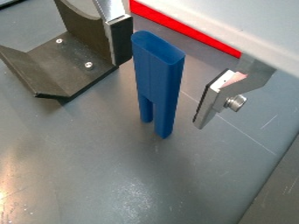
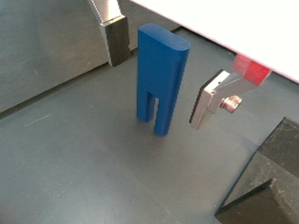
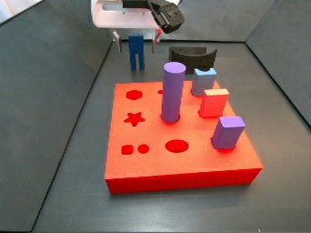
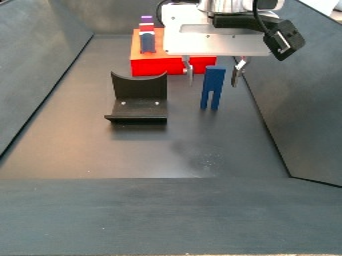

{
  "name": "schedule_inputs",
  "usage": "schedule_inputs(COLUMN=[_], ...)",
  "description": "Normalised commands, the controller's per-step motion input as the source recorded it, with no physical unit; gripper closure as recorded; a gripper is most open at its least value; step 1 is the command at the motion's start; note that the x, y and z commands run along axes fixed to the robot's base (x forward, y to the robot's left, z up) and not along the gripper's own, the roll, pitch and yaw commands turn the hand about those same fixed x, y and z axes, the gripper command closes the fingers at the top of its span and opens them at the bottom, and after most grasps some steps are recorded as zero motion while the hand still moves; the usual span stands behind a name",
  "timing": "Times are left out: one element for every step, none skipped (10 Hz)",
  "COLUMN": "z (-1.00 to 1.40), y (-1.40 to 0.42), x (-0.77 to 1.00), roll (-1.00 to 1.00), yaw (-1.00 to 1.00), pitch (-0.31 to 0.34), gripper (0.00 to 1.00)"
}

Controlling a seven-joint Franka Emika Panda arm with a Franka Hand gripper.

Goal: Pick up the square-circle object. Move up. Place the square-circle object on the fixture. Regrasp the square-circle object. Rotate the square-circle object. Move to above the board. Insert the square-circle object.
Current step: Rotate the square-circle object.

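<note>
The square-circle object (image 1: pixel 158 83), a dark blue block with two legs, stands upright on the grey floor, legs down; it also shows in the other views (image 2: pixel 162 77) (image 3: pixel 137 55) (image 4: pixel 211 88). My gripper (image 1: pixel 165 70) is open around its upper part, with a gap between each finger and the block in both wrist views (image 2: pixel 162 72). From the sides the gripper (image 3: pixel 137 36) (image 4: pixel 215 66) hangs over the block. The fixture (image 4: pixel 138 97) (image 3: pixel 191 57) (image 1: pixel 59 66) sits beside the block. The red board (image 3: pixel 170 136) (image 4: pixel 158 55) lies close by.
On the board stand a tall purple cylinder (image 3: pixel 174 91), a light blue notched block (image 3: pixel 203 80), a red block (image 3: pixel 215 102) and a purple block (image 3: pixel 228 132). Dark walls (image 4: pixel 40 80) enclose the floor.
</note>
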Motion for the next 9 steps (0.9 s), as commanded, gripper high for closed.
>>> schedule_inputs(z=[0.00,0.00,0.00,0.00,0.00,0.00,0.00,0.00,0.00], y=[0.01,0.01,0.01,0.01,0.01,0.01,0.01,0.01,0.01], x=[0.00,0.00,0.00,0.00,0.00,0.00,0.00,0.00,0.00], roll=[-0.22,-0.22,-0.22,-0.22,-0.22,-0.22,-0.22,-0.22,-0.22], yaw=[0.00,0.00,0.00,0.00,0.00,0.00,0.00,0.00,0.00], pitch=[0.000,0.000,0.000,0.000,0.000,0.000,0.000,0.000,0.000], gripper=[0.00,0.00,0.00,0.00,0.00,0.00,0.00,0.00,0.00])
